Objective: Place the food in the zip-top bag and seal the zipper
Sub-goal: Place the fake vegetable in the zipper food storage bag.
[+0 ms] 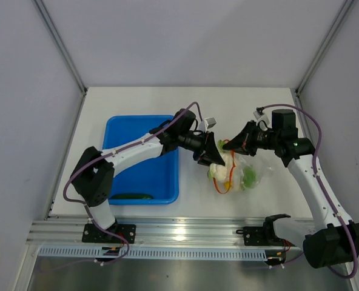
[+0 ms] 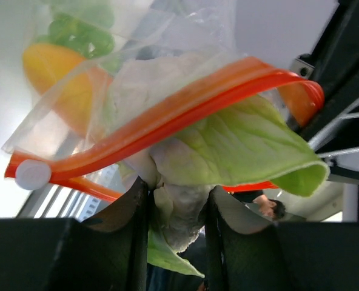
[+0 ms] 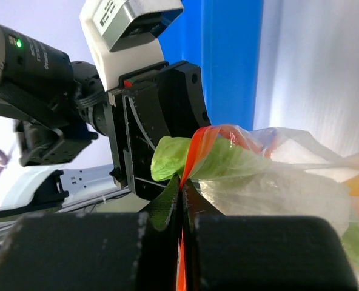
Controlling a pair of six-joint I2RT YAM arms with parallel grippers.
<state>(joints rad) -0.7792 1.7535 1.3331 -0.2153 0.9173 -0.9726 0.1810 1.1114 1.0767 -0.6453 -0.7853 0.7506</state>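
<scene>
The clear zip-top bag (image 1: 247,173) lies right of the blue tray, with its orange-red zipper (image 2: 167,118) open at the mouth. My left gripper (image 2: 176,203) is shut on the white-and-pale-green cauliflower (image 2: 228,142) and holds it in the bag's mouth. My right gripper (image 3: 184,188) is shut on the zipper strip (image 3: 194,151) at the mouth's far edge. The orange-yellow fruit (image 2: 58,79) and the green grapes (image 2: 82,33) sit inside the bag. The dark green cucumber (image 1: 131,196) lies in the tray's near edge.
The blue tray (image 1: 122,130) stands left of the bag, under the left arm. A white slider tab (image 2: 33,174) sits on the zipper's end. The metal rail (image 1: 185,233) runs along the near table edge. White walls enclose the table.
</scene>
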